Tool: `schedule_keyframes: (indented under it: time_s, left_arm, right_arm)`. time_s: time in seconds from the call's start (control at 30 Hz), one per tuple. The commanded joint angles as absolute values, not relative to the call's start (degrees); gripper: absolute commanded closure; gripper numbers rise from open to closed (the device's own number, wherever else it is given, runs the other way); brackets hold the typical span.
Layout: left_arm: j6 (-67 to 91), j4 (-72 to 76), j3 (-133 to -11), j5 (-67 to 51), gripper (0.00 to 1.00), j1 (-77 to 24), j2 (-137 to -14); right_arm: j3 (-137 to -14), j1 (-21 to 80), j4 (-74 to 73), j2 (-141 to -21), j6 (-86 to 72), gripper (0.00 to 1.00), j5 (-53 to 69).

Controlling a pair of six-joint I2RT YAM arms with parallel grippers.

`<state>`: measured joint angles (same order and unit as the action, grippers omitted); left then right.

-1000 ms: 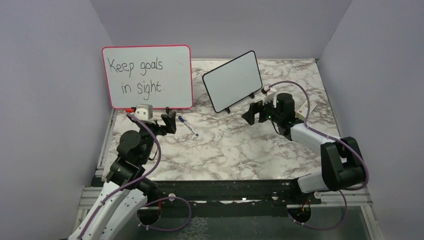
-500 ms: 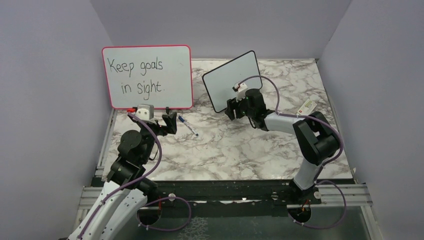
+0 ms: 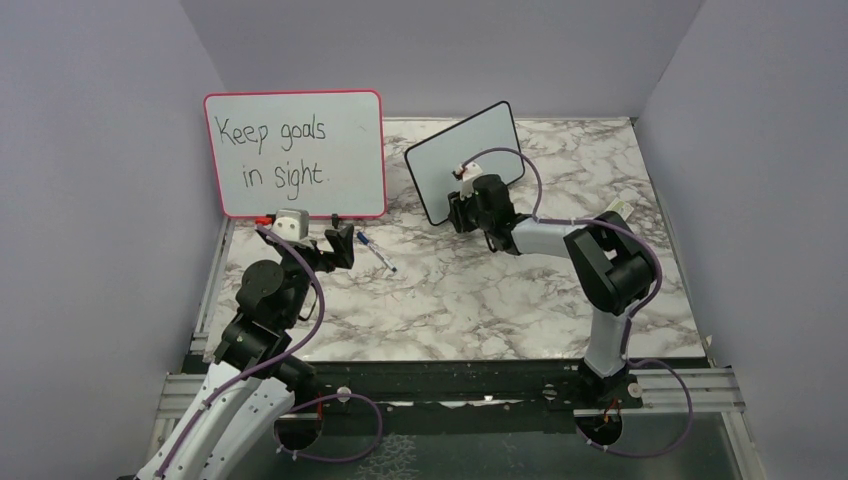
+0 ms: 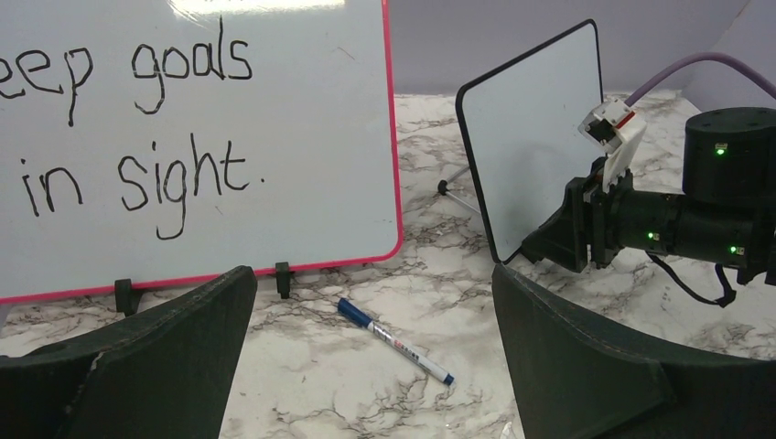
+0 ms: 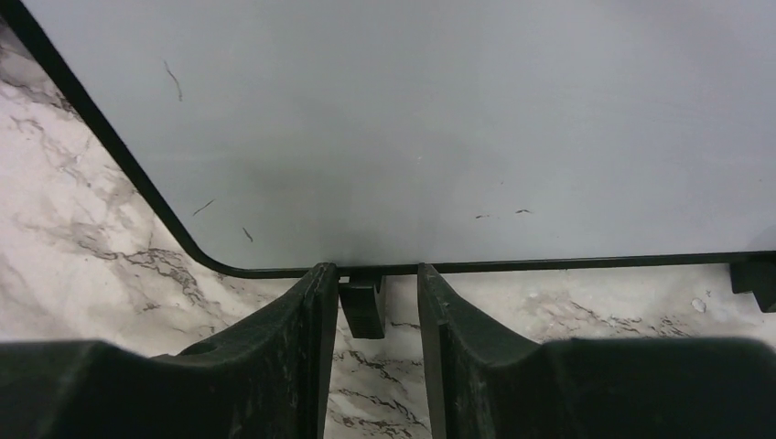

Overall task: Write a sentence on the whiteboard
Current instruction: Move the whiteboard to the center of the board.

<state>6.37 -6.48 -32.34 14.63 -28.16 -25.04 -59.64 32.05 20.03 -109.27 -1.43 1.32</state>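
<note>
The whiteboard [image 3: 465,160] is a small black-framed board standing tilted at the back middle, also in the left wrist view [image 4: 535,137]. Its face [image 5: 412,119] is blank apart from a few faint marks, and no sentence shows on it. My right gripper [image 3: 458,215] is at its lower left corner. In the right wrist view its narrowed jaws [image 5: 377,270] straddle one black foot [image 5: 363,306], with a gap left at the right finger. A blue marker [image 3: 377,252] lies on the table. My left gripper [image 3: 338,243] stands wide open high above the table, the marker [image 4: 393,340] lying below and beyond its fingers.
A larger pink-framed board [image 3: 295,155] with black writing "Keep goals in sight." stands at the back left on small feet, close behind the marker. The marble table [image 3: 470,300] is walled in by lilac panels at the left, right and back.
My right arm has swung left from the board's right side to its lower left corner, and its jaws have narrowed round the foot. The left arm and the marker have not moved.
</note>
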Motion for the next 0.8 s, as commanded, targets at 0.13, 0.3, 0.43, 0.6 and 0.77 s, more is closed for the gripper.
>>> schedule_keyframes:
  time_s: [0.13, 0.3, 0.43, 0.6, 0.77]
  left_arm:
    - [5.8, -4.6, -31.8, 13.5, 0.01, -28.6, -25.2]
    - [5.8, -4.5, -31.7, 13.6, 0.01, -28.6, -25.4]
    - [5.7, -4.3, -31.6, 13.6, 0.01, -28.6, -25.4]
    - [5.8, -4.4, -31.7, 13.6, 0.01, -28.6, -25.1]
    - [5.9, -4.8, -31.8, 13.2, 0.01, -28.7, -24.4]
  right_arm:
    - [-61.5, 32.9, 19.3, -112.7, -1.3, 0.67, -2.5]
    - [-60.3, 33.4, 19.9, -111.7, -1.3, 0.88, -3.0]
    - [-57.7, 34.6, 20.1, -109.4, -2.3, 0.99, -4.3]
    - [-52.7, 37.1, 20.5, -105.8, -4.8, 0.99, -8.8]
    - [-46.7, 40.0, 21.0, -101.4, -8.3, 0.99, -13.0]
